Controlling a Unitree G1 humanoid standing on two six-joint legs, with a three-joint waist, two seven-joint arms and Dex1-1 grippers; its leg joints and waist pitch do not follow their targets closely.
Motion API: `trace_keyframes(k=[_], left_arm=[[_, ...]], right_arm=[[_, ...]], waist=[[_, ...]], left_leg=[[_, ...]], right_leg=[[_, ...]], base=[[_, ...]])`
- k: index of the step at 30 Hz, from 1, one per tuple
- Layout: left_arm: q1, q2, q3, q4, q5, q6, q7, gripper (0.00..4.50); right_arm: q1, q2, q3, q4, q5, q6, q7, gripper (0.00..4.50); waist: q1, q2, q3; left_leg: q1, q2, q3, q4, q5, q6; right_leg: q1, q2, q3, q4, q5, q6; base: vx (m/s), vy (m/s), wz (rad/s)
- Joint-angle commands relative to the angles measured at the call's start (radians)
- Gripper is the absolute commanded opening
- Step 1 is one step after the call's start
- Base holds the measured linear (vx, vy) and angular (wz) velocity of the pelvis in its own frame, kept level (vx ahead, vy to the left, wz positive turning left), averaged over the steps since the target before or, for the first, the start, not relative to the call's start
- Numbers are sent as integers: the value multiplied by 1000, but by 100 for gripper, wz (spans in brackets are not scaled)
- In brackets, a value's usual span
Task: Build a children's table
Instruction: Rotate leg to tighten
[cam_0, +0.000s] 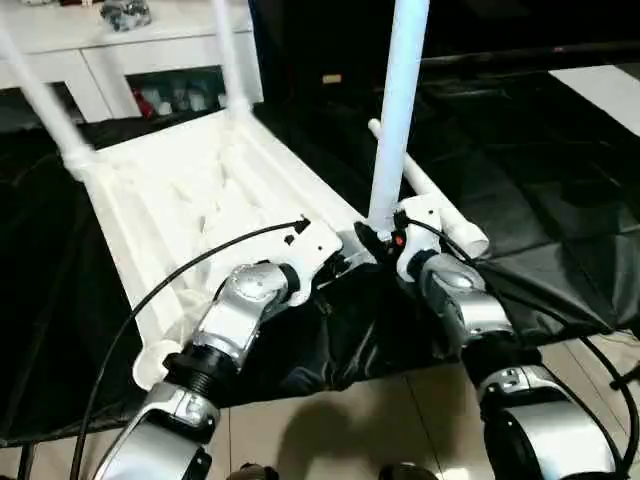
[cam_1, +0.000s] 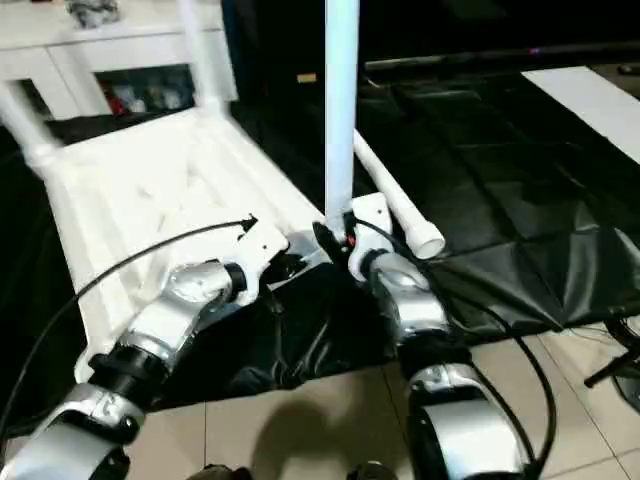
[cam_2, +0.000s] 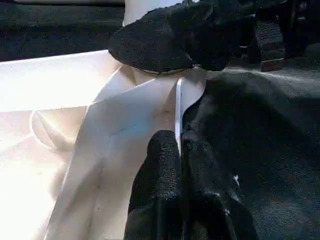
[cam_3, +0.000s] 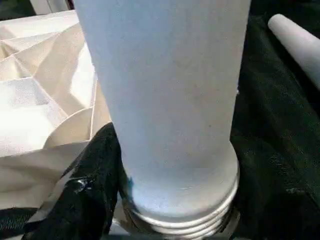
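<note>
We count one upturned white tabletop (cam_0: 190, 190), four white legs, three upright at about ten (cam_0: 40, 100), twelve (cam_0: 230, 55) and three o'clock (cam_0: 400, 110) and one lying (cam_0: 435, 200) at four, plus two grippers.

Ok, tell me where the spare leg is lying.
The loose leg lies flat on the black sheet, just right of the upturned tabletop, behind the upright leg.

Here you see the white tabletop (cam_0: 200, 190) lying ribbed underside up on black sheeting. Two legs (cam_0: 232, 55) stand in its far corner sockets, a third leg (cam_0: 400, 110) stands upright at the near corner, threads showing, and the fourth leg (cam_0: 440, 205) lies just beside it.
</note>
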Motion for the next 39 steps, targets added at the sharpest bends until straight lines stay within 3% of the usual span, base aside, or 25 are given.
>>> trace_keyframes(k=[1,7,10,14,19,25,26,28,34,39], left_arm=[[-31,-49,-10,-60,-39,-41,9,0],[-19,-32,-13,-78,-41,-51,-48,0],[-6,-17,-17,-88,-54,-62,-78,0],[4,-2,-15,-93,-59,-69,-95,0],[25,30,-10,-115,-73,-88,-149,0],[49,77,-24,-148,-117,-127,-290,0],[60,113,-38,-160,-130,-141,-364,0],[65,138,-44,-160,-138,-150,-412,0],[70,185,-53,-148,-154,-171,-516,0],[61,227,-62,-123,-162,-189,-594,0]], right_arm=[[9,68,47,56,-19,11,42,311],[-8,54,33,64,-8,-36,83,372],[-1,28,43,42,-19,-77,102,399],[20,-2,41,-3,-31,-102,113,437],[94,-64,58,-122,-21,-106,227,437],[160,-135,125,-220,-11,-58,436,437],[191,-180,160,-285,6,-20,551,437],[209,-211,176,-337,32,17,633,437],[228,-280,212,-418,55,77,777,437],[239,-351,260,-465,51,126,901,421]], waist=[[8,-12,-79],[9,-10,-76],[11,-14,-78],[19,-11,-79],[26,-7,-78],[37,-5,-74],[44,-6,-74],[47,-8,-73],[66,-5,-73],[67,-8,-74]], left_leg=[[18,32,-17,-60,-250,74],[21,35,-18,-64,-290,61],[22,36,-16,-62,-276,63],[22,36,-14,-60,-246,76],[22,37,-15,-60,-255,85],[27,41,-16,-64,-303,63],[30,44,-14,-64,-307,60],[31,43,-14,-65,-313,61],[34,47,-13,-67,-315,44],[29,46,-15,-67,-303,42]], right_leg=[[51,-44,22,-70,-217,-227],[50,-44,20,-74,-257,-224],[51,-44,20,-71,-226,-231],[53,-43,21,-67,-186,-240],[54,-43,19,-68,-192,-235],[50,-42,19,-74,-270,-218],[47,-41,20,-73,-274,-213],[48,-38,19,-75,-281,-210],[42,-43,23,-73,-296,-204],[47,-45,24,-70,-292,-202]], base=[[0,0,0],[0,0,0],[0,0,0],[0,0,0],[0,0,0],[0,0,0],[0,0,0],[0,0,0],[0,0,0],[0,0,0]])
